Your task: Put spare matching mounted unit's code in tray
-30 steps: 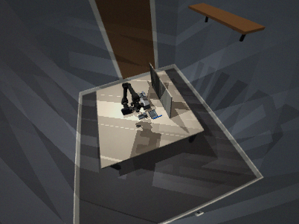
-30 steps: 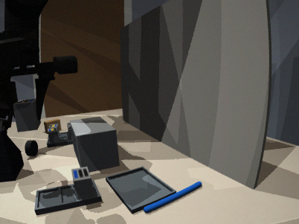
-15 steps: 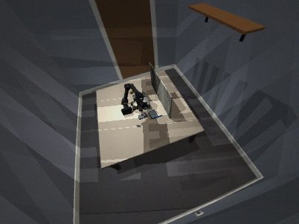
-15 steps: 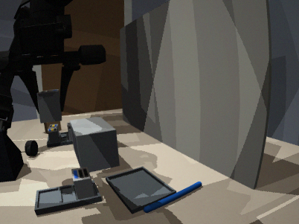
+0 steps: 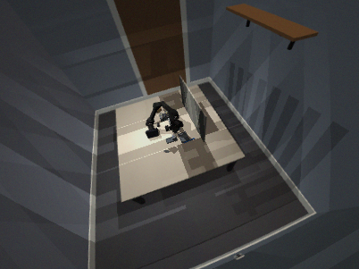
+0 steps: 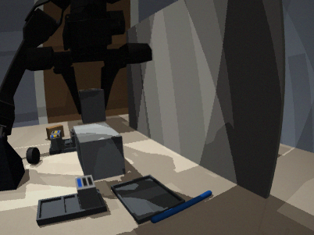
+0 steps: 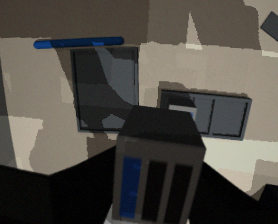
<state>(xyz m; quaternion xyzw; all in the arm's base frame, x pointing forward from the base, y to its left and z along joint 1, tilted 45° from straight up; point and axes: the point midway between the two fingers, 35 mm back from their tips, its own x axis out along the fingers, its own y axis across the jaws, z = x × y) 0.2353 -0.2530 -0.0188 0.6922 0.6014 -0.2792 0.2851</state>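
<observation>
My gripper (image 6: 92, 109) (image 7: 155, 155) is shut on a dark spare block (image 6: 93, 101) (image 7: 160, 122), held upright in the air. Its face in the wrist view has one blue and two black stripes. The tray (image 6: 134, 196) (image 7: 92, 90) is flat, dark and empty, ahead of the held block in the wrist view. A rack (image 6: 52, 210) (image 7: 229, 117) with compartments lies beside it and holds another spare (image 6: 85, 183) (image 7: 181, 108), partly hidden in the wrist view. A small unit (image 6: 56, 144) with yellow and blue patches stands in a dark mount; its back is not readable.
A grey box (image 6: 101, 155) stands behind the tray and rack in the exterior view. A tall grey panel (image 6: 183, 81) (image 5: 193, 108) stands to the right. A blue rod (image 6: 181, 207) (image 7: 80, 43) lies along the tray's edge. A black round piece (image 6: 33, 155) is near the arm's base.
</observation>
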